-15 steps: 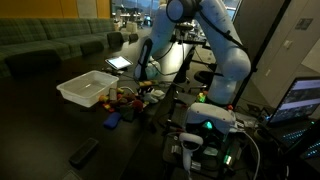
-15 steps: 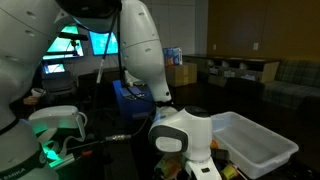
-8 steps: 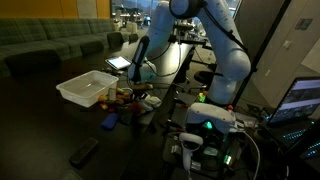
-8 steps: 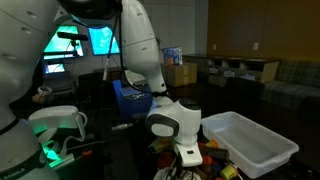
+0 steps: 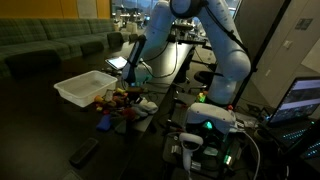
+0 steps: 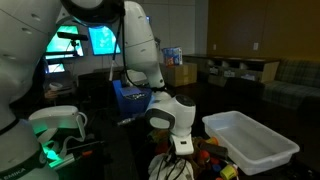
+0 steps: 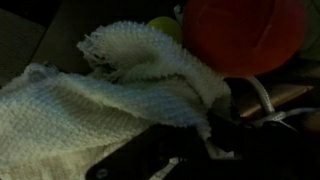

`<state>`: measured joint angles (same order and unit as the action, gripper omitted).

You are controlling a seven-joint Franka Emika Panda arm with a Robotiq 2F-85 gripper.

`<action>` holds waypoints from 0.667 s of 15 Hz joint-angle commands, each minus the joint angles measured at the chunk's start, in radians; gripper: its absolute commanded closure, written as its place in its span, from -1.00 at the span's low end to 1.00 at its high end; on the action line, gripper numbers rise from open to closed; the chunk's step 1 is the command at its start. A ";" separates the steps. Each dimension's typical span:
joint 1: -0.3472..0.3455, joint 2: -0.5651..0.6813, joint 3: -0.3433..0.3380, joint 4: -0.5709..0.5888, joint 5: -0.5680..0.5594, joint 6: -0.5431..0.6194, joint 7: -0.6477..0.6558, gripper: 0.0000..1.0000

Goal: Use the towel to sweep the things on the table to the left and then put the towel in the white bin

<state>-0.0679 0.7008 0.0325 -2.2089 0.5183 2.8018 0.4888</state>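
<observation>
The white towel (image 7: 95, 95) fills the left of the wrist view, and a corner of it runs down into my gripper (image 7: 196, 136), which is shut on it. Right behind the towel lie the things: an orange-red ball (image 7: 245, 35) and a small yellow-green piece (image 7: 165, 24). In an exterior view my gripper (image 5: 137, 90) presses the towel (image 5: 146, 103) onto the dark table (image 5: 55, 140), with the things (image 5: 115, 99) bunched against the white bin (image 5: 85, 87). In the opposite exterior view the gripper (image 6: 178, 150) hangs over the towel (image 6: 166, 168), beside the things (image 6: 214, 160) and the bin (image 6: 250, 146).
A blue piece (image 5: 103, 122) lies apart in front of the pile. A flat dark object (image 5: 83, 152) rests nearer the table's front. A tablet with a lit screen (image 5: 118, 62) sits behind the bin. A white device with green lights (image 5: 205, 130) stands close by.
My arm has moved across the table with a corner of the towel in its gripper. The small things, the blue piece among them, have been pushed along ahead of it.
</observation>
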 commanded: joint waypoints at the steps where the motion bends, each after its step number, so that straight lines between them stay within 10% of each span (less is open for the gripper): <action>1: 0.018 0.039 0.028 0.093 0.016 -0.037 0.013 0.82; 10: 0.120 0.138 0.078 0.325 -0.005 -0.120 0.023 0.81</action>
<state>0.0213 0.7889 0.0989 -1.9788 0.5183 2.7191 0.4978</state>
